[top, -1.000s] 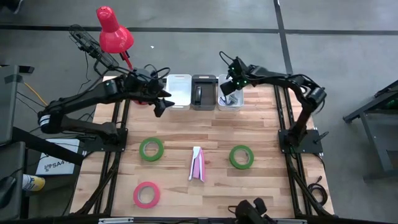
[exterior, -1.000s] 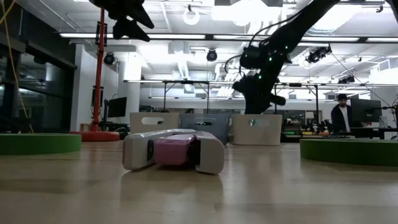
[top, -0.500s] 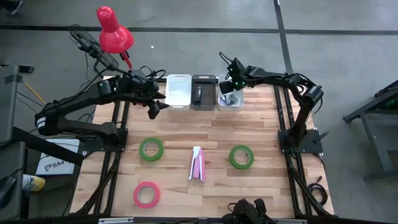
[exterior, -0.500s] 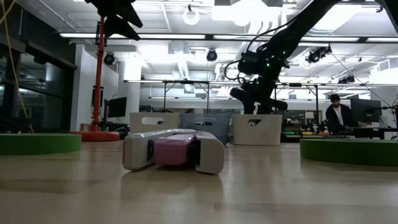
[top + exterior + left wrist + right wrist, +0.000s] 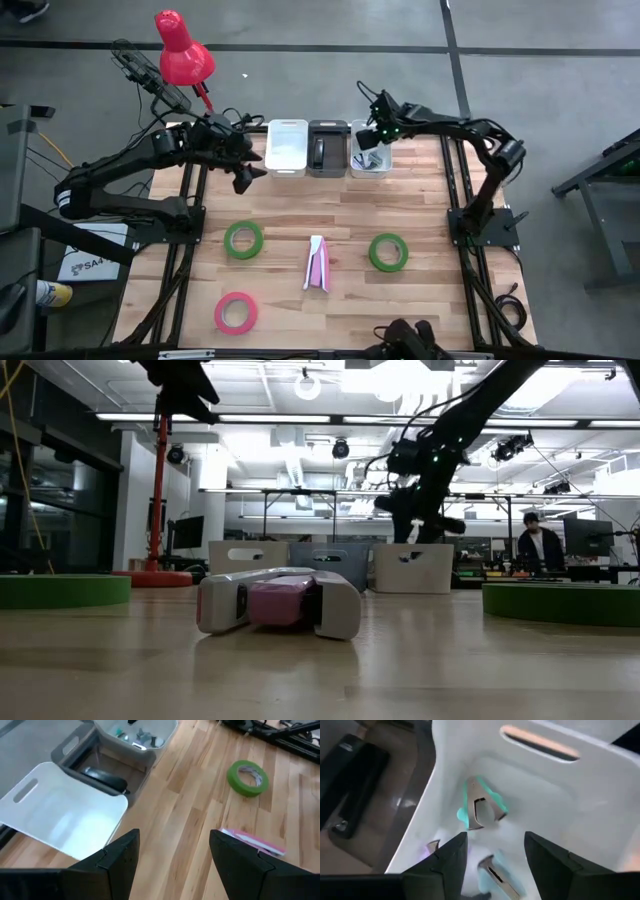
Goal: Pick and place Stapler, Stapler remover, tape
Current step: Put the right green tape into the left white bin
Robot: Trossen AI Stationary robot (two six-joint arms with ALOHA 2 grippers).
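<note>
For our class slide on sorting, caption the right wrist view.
Right end effector, open, hovers over the white bin holding teal staple removers.

tabletop: pale wood planks, smooth
bins: glossy plastic
staple remover: teal plastic, shiny metal

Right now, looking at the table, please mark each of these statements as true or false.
1. The right claw hangs over the white bin on the right, empty. True.
2. The flat pink ring-shaped tape roll sits in the grey middle bin. False: it lies on the wooden table, at the near left.
3. Two green ring-shaped tape rolls lie on the table. True.
4. The left claw grips the white and pink stapler. False: its jaws are open and empty.
</note>
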